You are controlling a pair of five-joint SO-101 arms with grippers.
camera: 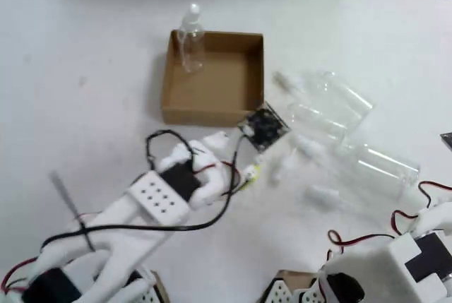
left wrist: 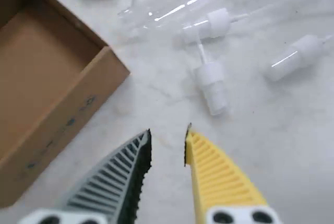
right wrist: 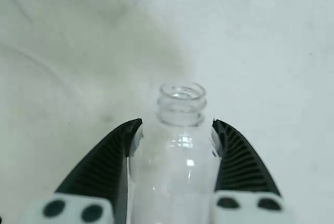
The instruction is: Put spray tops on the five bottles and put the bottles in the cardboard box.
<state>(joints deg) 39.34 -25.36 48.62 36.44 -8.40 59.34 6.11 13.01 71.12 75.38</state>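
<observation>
Looking down from the high view: finding a capped spray bottle (camera: 191, 42) standing upright in the far left corner of the cardboard box (camera: 205, 114), spray head pointing up. Also finding several clear bottles (camera: 332, 94) lying on their sides on the white table (camera: 85, 105), right of the box, long axes slanting from near the box out toward the right edge.

Gaining detail from the left wrist view: seeing the left gripper (left wrist: 168, 143) hovering low over bare table just beside the box's corner, grey and yellow fingers parted and gripping nothing. Seeing four loose spray tops (left wrist: 300, 57) lying flat beyond it, the nearest spray top (left wrist: 213, 85) aiming its dip tube away from the gripper.

Turning to the right wrist view: catching the right gripper (right wrist: 176, 127) clamping black fingers on both shoulders of an uncapped bottle (right wrist: 177, 172). Noting its threaded neck open and pointing out past the fingertips, long axis lining up with the gripper.

Making out dark print on the box's outer wall in the left wrist view, too small for reading.
</observation>
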